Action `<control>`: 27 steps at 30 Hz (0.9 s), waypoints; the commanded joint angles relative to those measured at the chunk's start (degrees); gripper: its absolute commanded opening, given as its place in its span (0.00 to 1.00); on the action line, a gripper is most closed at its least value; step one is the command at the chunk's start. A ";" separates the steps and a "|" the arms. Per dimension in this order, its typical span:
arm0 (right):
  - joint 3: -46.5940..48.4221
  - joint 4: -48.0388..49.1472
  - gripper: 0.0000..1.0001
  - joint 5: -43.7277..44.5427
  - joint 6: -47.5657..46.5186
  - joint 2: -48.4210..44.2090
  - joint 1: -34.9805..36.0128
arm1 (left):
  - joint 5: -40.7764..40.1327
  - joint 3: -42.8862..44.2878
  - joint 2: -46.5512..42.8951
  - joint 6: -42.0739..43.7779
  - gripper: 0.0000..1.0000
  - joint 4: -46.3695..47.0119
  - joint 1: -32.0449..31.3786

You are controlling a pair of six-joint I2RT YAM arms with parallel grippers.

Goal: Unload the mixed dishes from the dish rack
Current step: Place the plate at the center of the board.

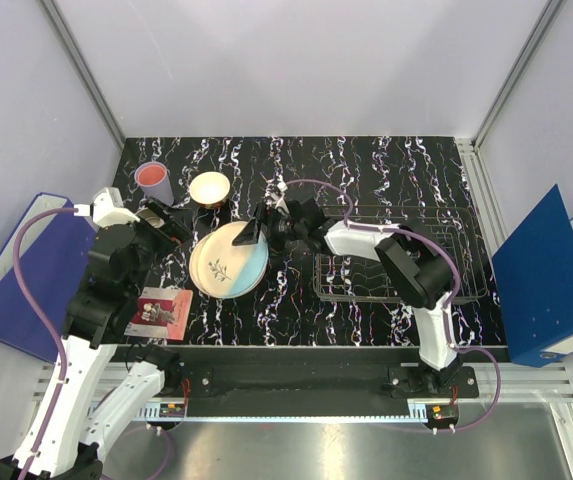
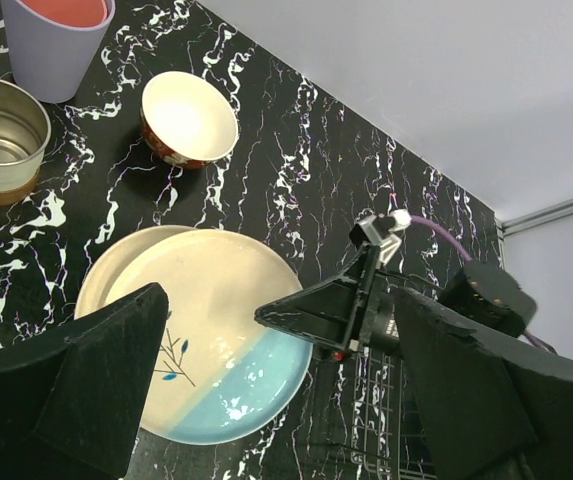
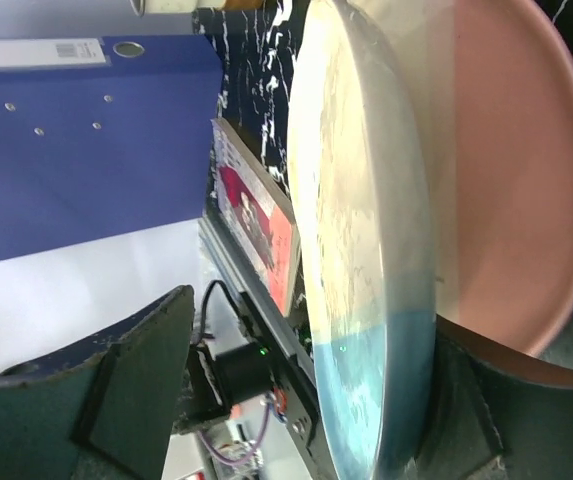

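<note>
L pincer (image 1: pixel 178 232) hovers at 10 o'clock of the blue plate (image 1: pixel 236 265), jaws wide apart and empty; we judge it on standby. Lilac tumbler (image 1: pixel 153 182) and brown-cream cup (image 1: pixel 209 188) stand on the table (image 1: pixel 296 310) at 11 and 12. Blue plate lies on the pink plate (image 3: pixel 516 150), outside the rack. R pincer (image 1: pixel 248 234) is at the 1 o'clock rim, jaws parted astride the edge, not clamping. Dish rack (image 1: pixel 366 285) at 3 o'clock: no dishes seen, part hidden by arm.

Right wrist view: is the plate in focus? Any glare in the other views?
Right wrist: blue-cream plate very close, its rim soft; blue binder behind looks sharper. Left wrist: sharp, small glare spots on the plate's blue half. Top external: even light, no hard shadows.
</note>
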 commanded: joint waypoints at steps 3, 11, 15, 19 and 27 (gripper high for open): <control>4.35 -13.21 0.84 5.22 -9.42 -7.53 0.52 | 1.56 -0.20 0.09 -0.36 0.99 2.47 -0.24; 5.59 -18.69 0.79 6.72 -10.40 -5.08 0.43 | 2.96 -0.73 1.41 -0.71 0.99 2.47 -0.24; 6.29 -18.69 0.36 6.02 -9.87 -3.49 0.52 | 2.97 -0.73 1.59 -0.80 0.99 2.47 -0.24; 7.08 -18.69 0.07 5.66 -9.70 -2.53 0.52 | 3.14 -0.91 1.85 -0.80 0.99 2.56 -0.24; 8.14 -19.30 0.01 5.31 -10.40 -2.26 0.52 | 3.58 -1.00 2.29 -0.89 0.99 3.00 -0.24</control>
